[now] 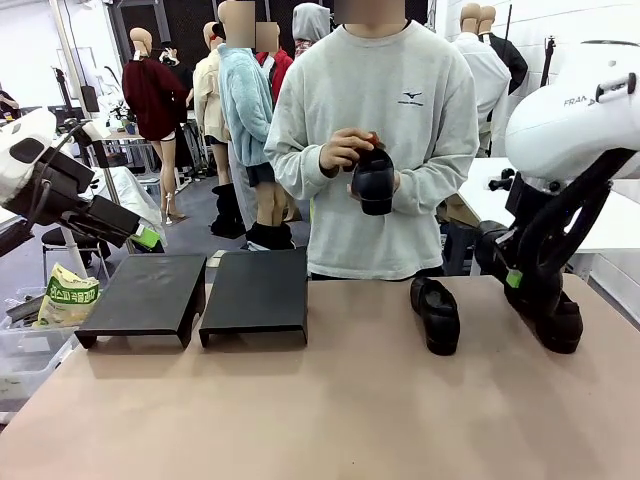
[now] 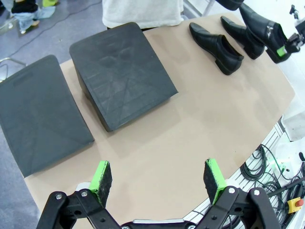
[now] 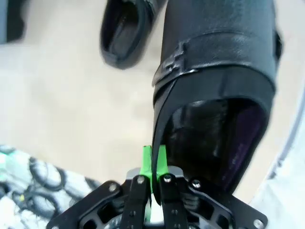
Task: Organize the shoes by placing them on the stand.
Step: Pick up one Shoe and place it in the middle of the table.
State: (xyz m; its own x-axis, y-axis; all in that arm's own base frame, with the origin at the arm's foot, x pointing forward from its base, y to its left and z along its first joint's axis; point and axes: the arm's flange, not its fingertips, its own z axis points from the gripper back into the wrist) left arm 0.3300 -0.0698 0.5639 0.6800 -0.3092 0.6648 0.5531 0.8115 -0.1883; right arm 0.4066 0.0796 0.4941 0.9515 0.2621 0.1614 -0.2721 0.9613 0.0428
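The right tool (image 3: 153,161) is pinching a glossy black leather shoe (image 3: 219,71); the left tool (image 2: 159,175) is hanging spread above the tan surface (image 2: 190,133).

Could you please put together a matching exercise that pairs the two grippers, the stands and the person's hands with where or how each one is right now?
Column one:
1. left black gripper with green pads
2. right black gripper with green pads
3. two flat black stands
4. person's hands

Column two:
A. holding a glossy black leather shoe at chest height
B. shut on the opening rim of a black shoe
C. open, holding nothing
D. side by side on the tan table's left part

Pairs: 1-C, 2-B, 3-D, 4-A.
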